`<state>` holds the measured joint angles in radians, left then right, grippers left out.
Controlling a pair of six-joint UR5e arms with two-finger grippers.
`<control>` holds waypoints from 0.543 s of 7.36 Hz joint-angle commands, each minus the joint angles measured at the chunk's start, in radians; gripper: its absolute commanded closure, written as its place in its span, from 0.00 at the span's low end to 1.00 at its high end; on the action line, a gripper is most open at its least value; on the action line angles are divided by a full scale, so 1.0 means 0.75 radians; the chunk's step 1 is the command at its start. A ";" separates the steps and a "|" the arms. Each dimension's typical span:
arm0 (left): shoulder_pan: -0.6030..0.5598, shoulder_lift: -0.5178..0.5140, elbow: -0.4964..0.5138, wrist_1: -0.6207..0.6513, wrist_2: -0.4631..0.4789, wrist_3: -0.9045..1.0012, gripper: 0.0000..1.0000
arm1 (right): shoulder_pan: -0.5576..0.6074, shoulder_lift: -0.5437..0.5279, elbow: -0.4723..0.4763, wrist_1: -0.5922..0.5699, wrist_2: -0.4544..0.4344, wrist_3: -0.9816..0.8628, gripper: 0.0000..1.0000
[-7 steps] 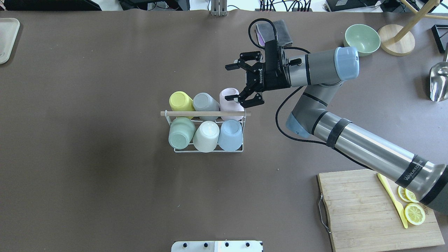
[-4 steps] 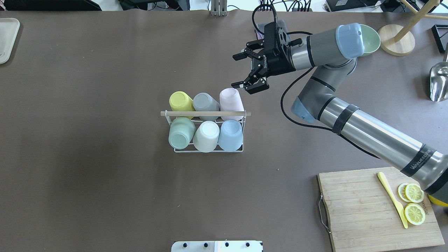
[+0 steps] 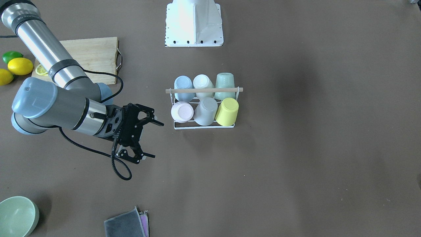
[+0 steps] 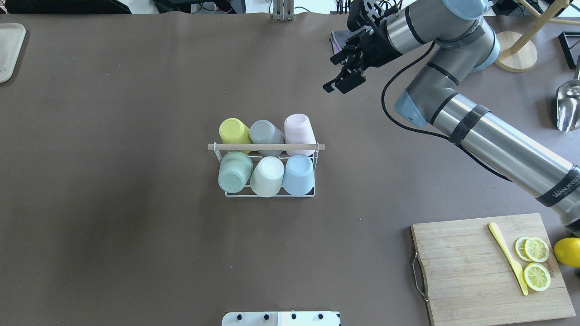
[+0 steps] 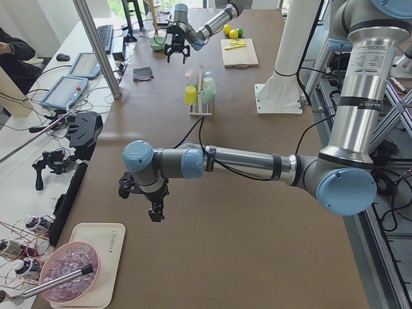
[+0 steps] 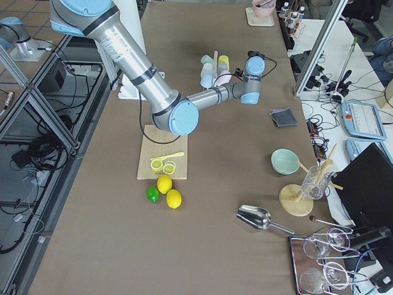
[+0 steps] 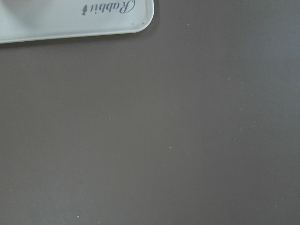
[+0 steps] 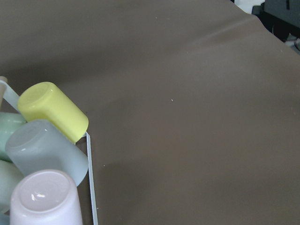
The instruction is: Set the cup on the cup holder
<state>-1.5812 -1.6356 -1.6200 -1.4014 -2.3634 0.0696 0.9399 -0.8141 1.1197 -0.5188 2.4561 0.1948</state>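
Observation:
The cup holder (image 4: 266, 146), a white wire rack with a wooden rod on top, stands mid-table and also shows in the front view (image 3: 204, 89). Several cups sit upside down on its prongs. The pink cup (image 4: 299, 129) is at the far right corner and also shows in the front view (image 3: 182, 112) and the right wrist view (image 8: 44, 199). My right gripper (image 4: 333, 72) is open and empty, off to the far right of the rack and apart from it (image 3: 158, 140). My left gripper (image 5: 152, 206) hovers over bare table near a white tray; it is open.
A wooden cutting board (image 4: 462, 267) with lemon slices and a yellow knife lies at the near right. A green bowl (image 3: 16, 215), a grey cloth (image 3: 126, 225), a metal scoop (image 4: 568, 106) and a wooden stand (image 4: 512, 52) sit at the far right. A white tray (image 4: 9, 50) is far left.
My right gripper, open throughout, has drawn back from the pink cup, moving farther away and to the right. The pink cup stays on the rack.

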 commanded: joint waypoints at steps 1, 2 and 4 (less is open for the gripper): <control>-0.003 0.072 -0.035 0.001 -0.005 -0.009 0.02 | 0.048 -0.021 0.075 -0.506 0.031 -0.010 0.00; 0.006 0.074 0.006 -0.011 0.007 -0.005 0.02 | 0.064 -0.045 0.131 -0.813 -0.026 -0.012 0.00; 0.008 0.052 0.045 -0.029 0.026 0.005 0.02 | 0.066 -0.080 0.231 -1.130 -0.255 -0.053 0.00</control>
<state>-1.5767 -1.5927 -1.5990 -1.4119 -2.3492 0.0675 0.9867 -0.8582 1.2462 -1.2161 2.3554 0.1784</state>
